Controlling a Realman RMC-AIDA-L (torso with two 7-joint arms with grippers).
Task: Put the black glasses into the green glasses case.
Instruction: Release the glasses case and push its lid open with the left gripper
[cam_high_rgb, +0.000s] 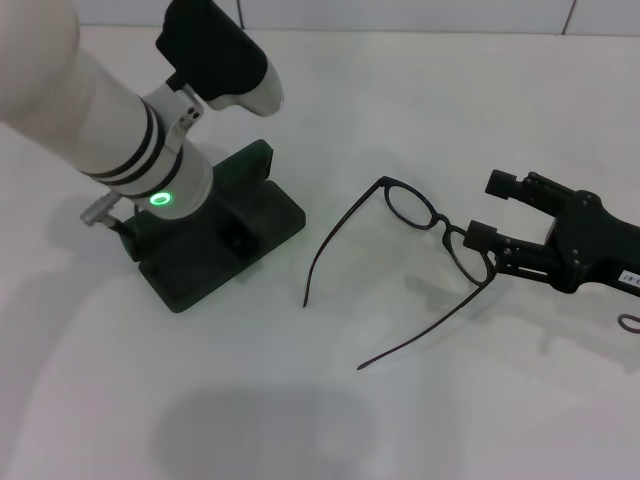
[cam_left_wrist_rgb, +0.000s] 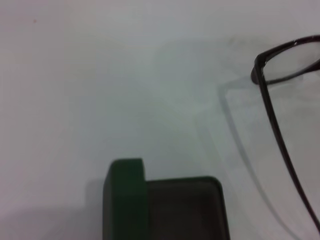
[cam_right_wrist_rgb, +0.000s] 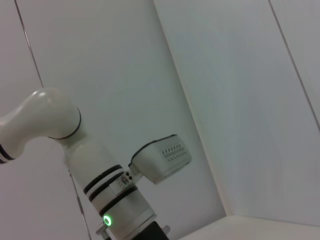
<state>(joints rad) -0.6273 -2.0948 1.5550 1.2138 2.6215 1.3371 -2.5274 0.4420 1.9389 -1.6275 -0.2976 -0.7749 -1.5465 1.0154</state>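
Overhead head view; close wrist views

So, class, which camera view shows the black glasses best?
The head view: the black glasses lie whole and unfolded on the table, with the right gripper open above the table, one finger overlapping a lens in view. The left wrist view shows only a lens corner and one temple arm. The right wrist view shows none of them.

glossy black glasses, matt green glasses case
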